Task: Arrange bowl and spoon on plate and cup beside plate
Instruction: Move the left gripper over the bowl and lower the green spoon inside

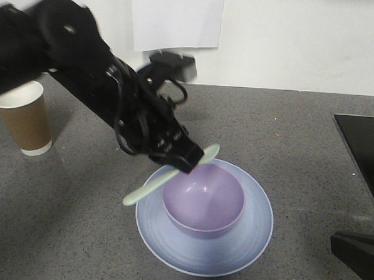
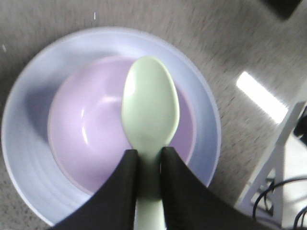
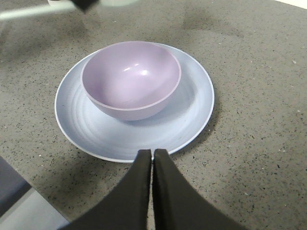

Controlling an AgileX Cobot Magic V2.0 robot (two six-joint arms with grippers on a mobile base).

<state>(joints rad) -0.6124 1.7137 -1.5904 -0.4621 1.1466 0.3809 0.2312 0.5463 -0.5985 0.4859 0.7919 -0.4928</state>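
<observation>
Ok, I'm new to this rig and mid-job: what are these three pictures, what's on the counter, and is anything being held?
You are looking at a robot with two black arms, each ending in a gripper. The front picture looks at the grey counter from outside. The other two come from cameras on the wrists, so each shows its own gripper's fingers at the bottom edge.

On the counter a lilac bowl sits on a pale blue plate. A brown paper cup stands apart, off to the side.

The left gripper is shut on the mint-green spoon, held above the bowl and not yet set down. The right gripper is shut with nothing in it, near the plate's edge.
</observation>
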